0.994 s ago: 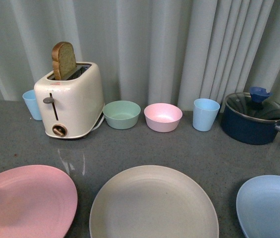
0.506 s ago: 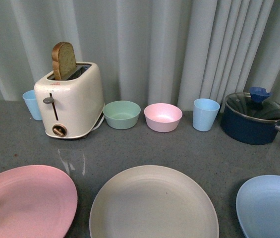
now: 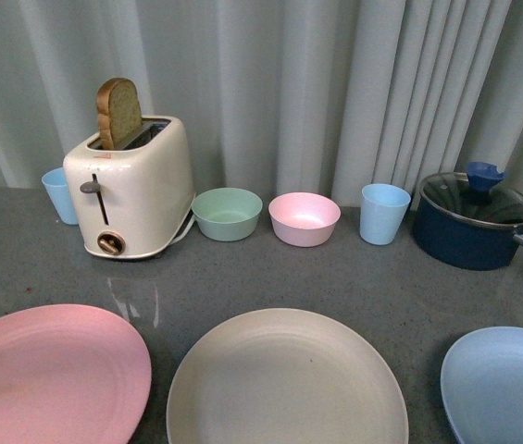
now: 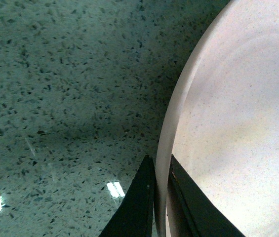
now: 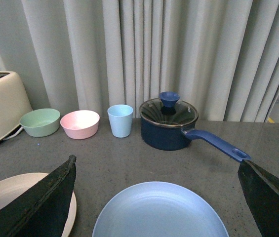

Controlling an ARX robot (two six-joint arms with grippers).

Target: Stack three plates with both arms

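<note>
Left wrist view: the left gripper [image 4: 161, 167] is clamped on the rim of the large round matte pink plate [image 4: 228, 113], with one dark finger on each side.

Right gripper [image 5: 156, 163] hangs with its fingers spread wide and holding nothing, above the large round matte light blue plate [image 5: 160, 212]. All three plates lie face up in a row on the grey speckled stone countertop [image 3: 354, 277]. The pink plate is at the left, the round matte beige plate [image 3: 287, 379] in the middle, and the light blue one at the right, each apart from the next. Being round, they show no long axis. Pale pleated curtains [image 3: 289, 92] close off the room behind.
</note>
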